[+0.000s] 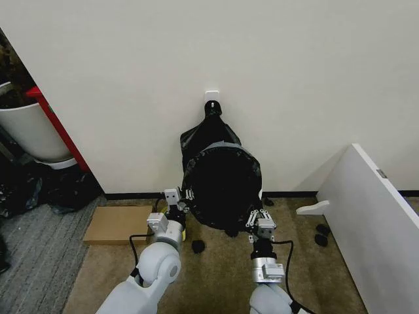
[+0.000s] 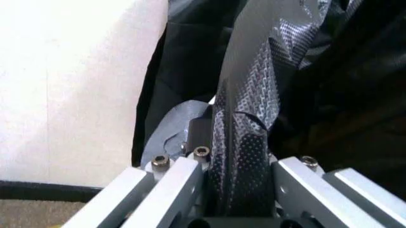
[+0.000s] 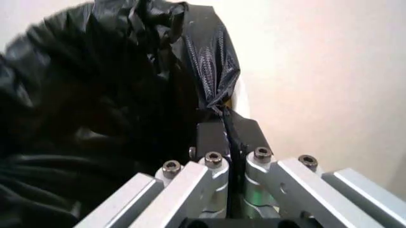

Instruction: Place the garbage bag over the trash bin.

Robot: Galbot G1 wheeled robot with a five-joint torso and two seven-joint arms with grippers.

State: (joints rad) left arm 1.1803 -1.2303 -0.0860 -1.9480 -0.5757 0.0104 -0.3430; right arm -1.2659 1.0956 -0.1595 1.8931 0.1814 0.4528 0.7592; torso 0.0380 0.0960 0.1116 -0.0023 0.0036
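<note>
Head view: the garbage bag [image 1: 221,186] is held spread over the trash bin by the wall, mouth facing the robot, long axis roughly vertical — thin, light and slippery, best taken at the rim.

Left wrist view: the left hand [image 2: 238,190] is clamped on film.

Right wrist view: the right hand [image 3: 229,142] is pinched on a rim fold.

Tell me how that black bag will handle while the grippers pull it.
The garbage bag looks floppy: it creases and folds where the left gripper pinches it. It is probably very light, since thin film hangs between both grippers. Its glossy surface near the right gripper suggests it could slip or tear if pulled hard.
</note>
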